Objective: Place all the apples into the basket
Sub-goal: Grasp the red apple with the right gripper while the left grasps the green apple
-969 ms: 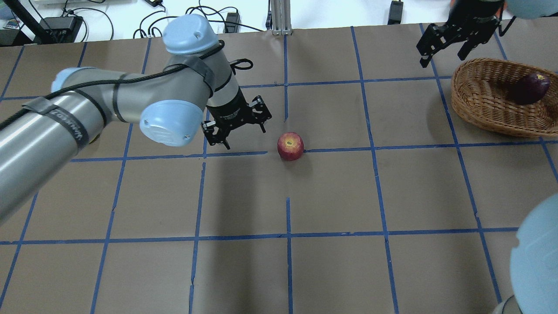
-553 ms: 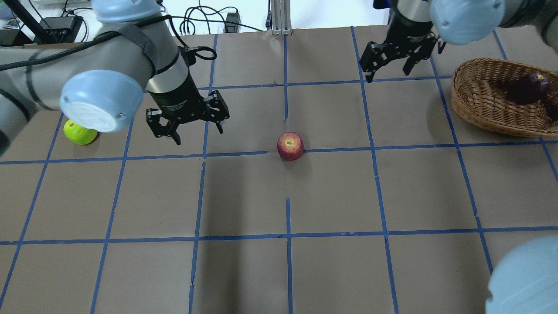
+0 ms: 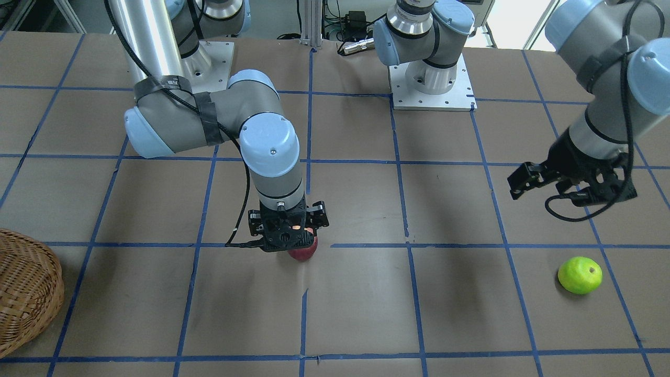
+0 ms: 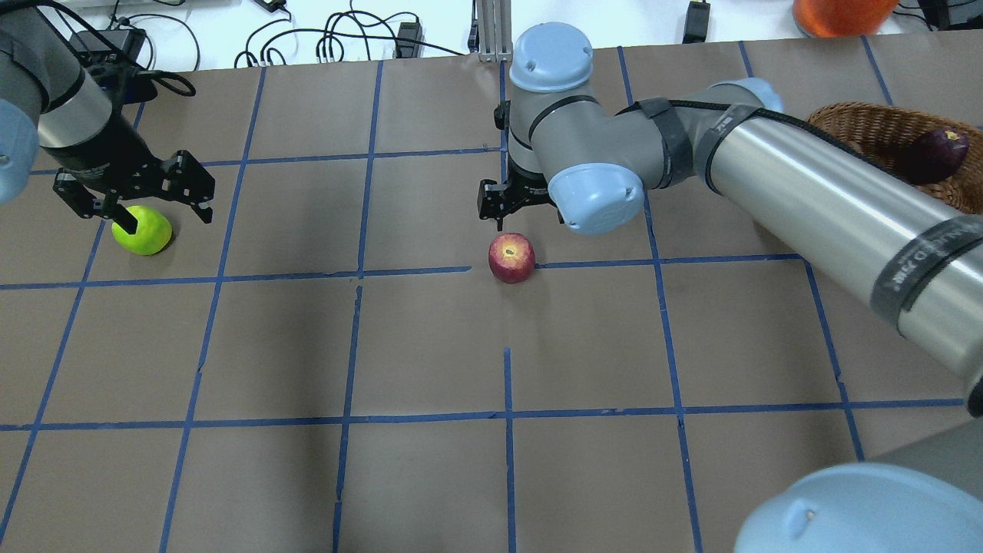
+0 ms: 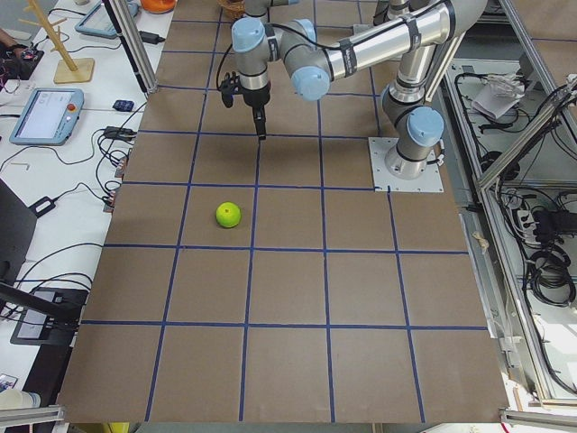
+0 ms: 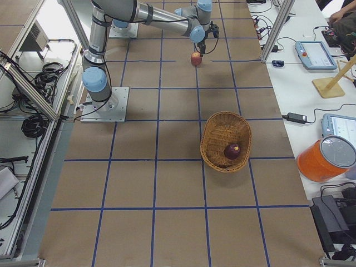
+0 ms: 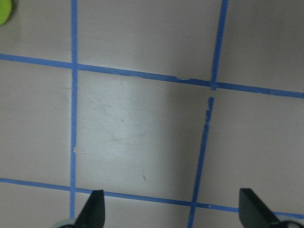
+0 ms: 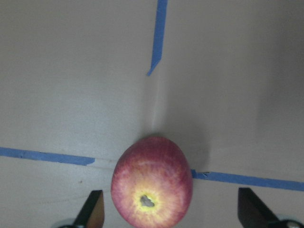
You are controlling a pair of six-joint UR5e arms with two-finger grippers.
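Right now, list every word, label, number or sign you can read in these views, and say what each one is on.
No text reads clearly.
Black strap on the right arm: pale lettering, too blurred to read.
Tablet screen on the side bench: too small to read.
Red apple, green apple, basket: no text visible.

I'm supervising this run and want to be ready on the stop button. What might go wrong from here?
1. In the right wrist view the red apple sits off-centre under the open right end effector, toward one side; closing may nudge it and roll it away.
2. The green apple shows only in a corner of the left wrist view, outside the open left end effector; descending now might miss or clip it.
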